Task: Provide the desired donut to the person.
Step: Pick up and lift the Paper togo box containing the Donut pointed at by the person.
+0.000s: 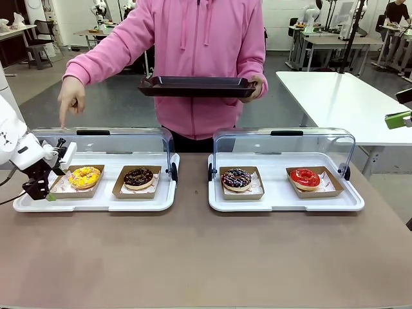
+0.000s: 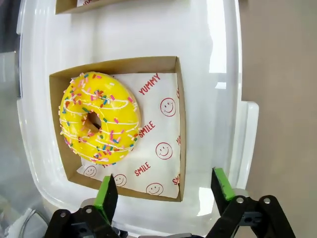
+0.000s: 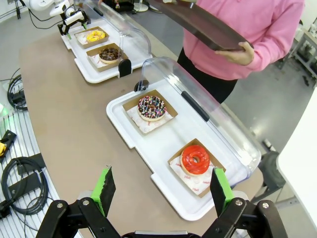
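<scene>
Yellow sprinkled donut (image 2: 99, 117) sits in its cardboard tray (image 2: 173, 64) at the left end of the left white tray (image 1: 96, 201). The left gripper (image 2: 166, 191) gapes wide beside it, the right gripper (image 3: 161, 188) likewise spread. The person's hand (image 1: 71, 100) points down above it.

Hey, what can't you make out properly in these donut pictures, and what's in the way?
- Top of the person's dark tray: edge-on in the front view, seen from below in the right wrist view.
- Left gripper: the left wrist view looks straight down, so its height above the yellow donut's box is unclear.
- Paper print under the red donut: too small, right wrist view.
</scene>
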You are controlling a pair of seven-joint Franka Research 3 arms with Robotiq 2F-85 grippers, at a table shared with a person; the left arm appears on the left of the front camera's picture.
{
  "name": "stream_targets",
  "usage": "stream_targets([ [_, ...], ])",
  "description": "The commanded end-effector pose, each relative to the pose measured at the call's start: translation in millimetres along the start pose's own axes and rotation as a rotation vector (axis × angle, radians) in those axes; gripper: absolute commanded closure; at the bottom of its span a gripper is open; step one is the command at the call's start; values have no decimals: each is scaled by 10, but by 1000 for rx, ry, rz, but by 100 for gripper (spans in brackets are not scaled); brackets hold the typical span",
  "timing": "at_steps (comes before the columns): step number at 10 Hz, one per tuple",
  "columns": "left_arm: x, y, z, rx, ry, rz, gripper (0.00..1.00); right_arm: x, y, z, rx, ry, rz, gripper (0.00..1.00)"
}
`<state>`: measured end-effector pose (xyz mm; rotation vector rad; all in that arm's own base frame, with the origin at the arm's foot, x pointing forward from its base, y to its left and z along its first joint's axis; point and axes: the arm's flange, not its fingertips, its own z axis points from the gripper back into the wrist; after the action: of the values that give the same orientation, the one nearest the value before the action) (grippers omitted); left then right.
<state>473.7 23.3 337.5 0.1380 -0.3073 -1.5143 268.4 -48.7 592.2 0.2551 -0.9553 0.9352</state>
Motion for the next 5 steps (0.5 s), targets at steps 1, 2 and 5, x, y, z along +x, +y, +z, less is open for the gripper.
stream_targets([
  [1,-71,70,-37,2,16,-28,56,-10,6,-5,7,7,5,0],
  [2,-86,88,-60,21,42,-22,100,-10,6,-5,7,7,5,0],
  [5,-76,93,-97,-11,40,-19,82,-10,6,-5,7,7,5,0],
])
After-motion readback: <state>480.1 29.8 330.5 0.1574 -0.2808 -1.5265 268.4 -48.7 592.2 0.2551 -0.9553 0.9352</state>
